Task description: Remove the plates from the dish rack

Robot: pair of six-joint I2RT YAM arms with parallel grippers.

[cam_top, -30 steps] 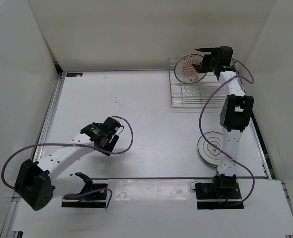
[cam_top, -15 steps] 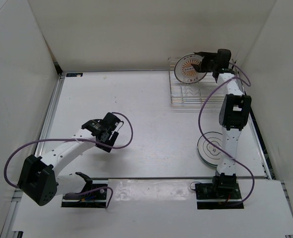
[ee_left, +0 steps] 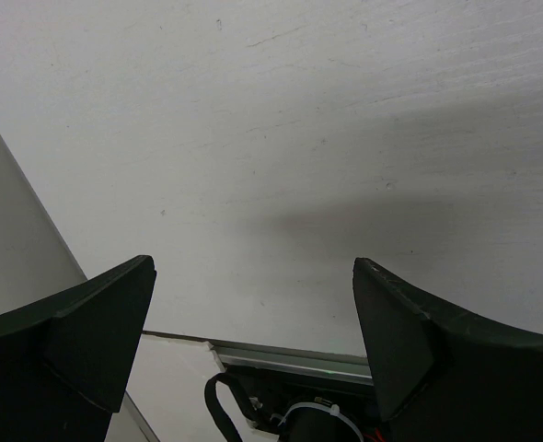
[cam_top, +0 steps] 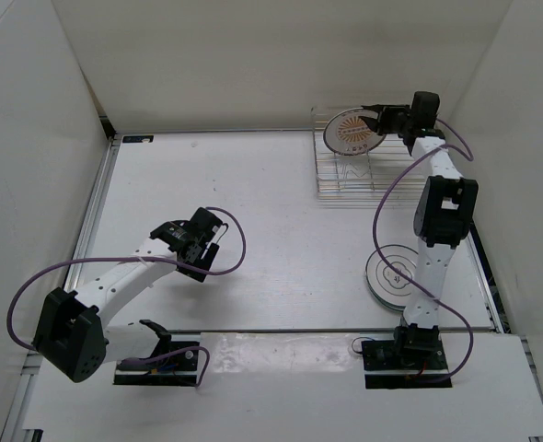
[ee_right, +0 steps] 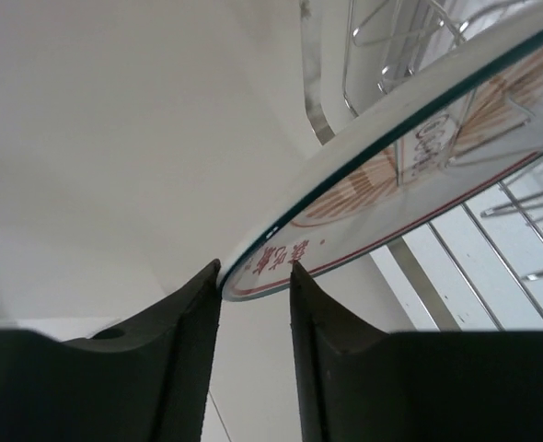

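Right pincer [ee_right: 256, 273] is pinching the rim of the orange sunburst plate [ee_right: 368, 182], standing on edge in the dish rack [cam_top: 345, 180]; left pincer [ee_left: 253, 304] is hanging wide, well apart.

My right arm [cam_top: 433, 221] reaches out toward 12 o'clock, with the right gripper [ee_right: 256, 269] pinching the orange-centred plate [ee_right: 373, 180] at its rim. My left arm [cam_top: 115, 285] lies low toward 1 o'clock, left gripper [ee_left: 253, 272] spread wide.
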